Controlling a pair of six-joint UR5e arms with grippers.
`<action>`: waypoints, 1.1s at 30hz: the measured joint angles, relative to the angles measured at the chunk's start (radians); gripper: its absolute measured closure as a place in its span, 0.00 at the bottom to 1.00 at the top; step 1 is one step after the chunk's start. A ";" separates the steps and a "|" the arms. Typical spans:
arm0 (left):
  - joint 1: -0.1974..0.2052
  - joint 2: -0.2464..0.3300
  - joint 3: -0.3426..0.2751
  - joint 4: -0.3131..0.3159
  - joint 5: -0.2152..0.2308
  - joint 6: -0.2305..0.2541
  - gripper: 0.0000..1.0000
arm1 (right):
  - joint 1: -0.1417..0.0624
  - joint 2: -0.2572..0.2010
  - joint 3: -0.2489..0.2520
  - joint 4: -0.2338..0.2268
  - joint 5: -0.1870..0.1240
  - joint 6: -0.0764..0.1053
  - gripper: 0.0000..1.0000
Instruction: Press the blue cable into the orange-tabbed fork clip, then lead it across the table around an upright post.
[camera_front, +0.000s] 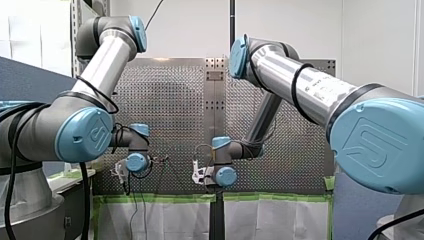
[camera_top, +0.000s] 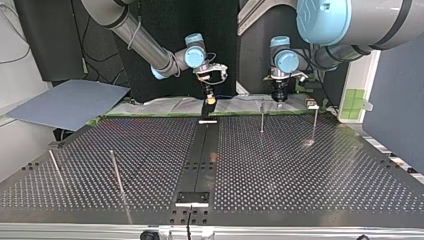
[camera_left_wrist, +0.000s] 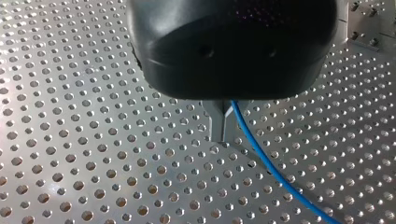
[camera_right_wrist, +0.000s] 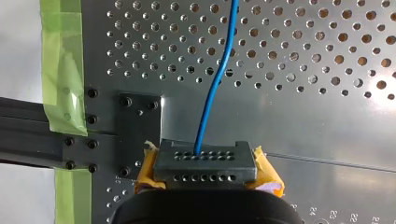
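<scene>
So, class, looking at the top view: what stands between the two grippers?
A thin upright post, close beside my left gripper; my right gripper hangs further off. The top view shows it.

left gripper (camera_left_wrist: 223, 135): its black housing (camera_left_wrist: 233, 46) covers nearly all of the fingers (camera_left_wrist: 215, 119); I see only the metal tips, pressed together
blue cable (camera_left_wrist: 264, 158), left end: it comes out from under that housing beside the tips, so the grip itself is hidden from me; the other way it runs off the picture's edge
blue cable, right end: it sinks into the dark block that the right gripper (camera_right_wrist: 205, 163) holds between the yellow pads (camera_right_wrist: 264, 173); ahead of the gripper the edge cuts it off
blue cable, top view: too thin for me to pick out
small white piece (camera_top: 207, 121): lies on the perforated table (camera_top: 300, 170) beneath the right gripper, too small to name
right arm's elbow (camera_front: 380, 145): in full view near the front view's top
</scene>
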 joint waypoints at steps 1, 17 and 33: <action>0.001 0.000 0.000 -0.001 0.001 -0.002 1.00 | 0.000 0.000 0.000 0.000 0.000 0.000 1.00; 0.021 -0.042 0.037 -0.049 0.030 -0.019 1.00 | -0.002 0.000 -0.005 -0.003 0.008 0.000 1.00; 0.028 -0.091 0.168 -0.157 0.074 -0.029 1.00 | -0.015 0.000 -0.022 0.001 0.006 0.000 1.00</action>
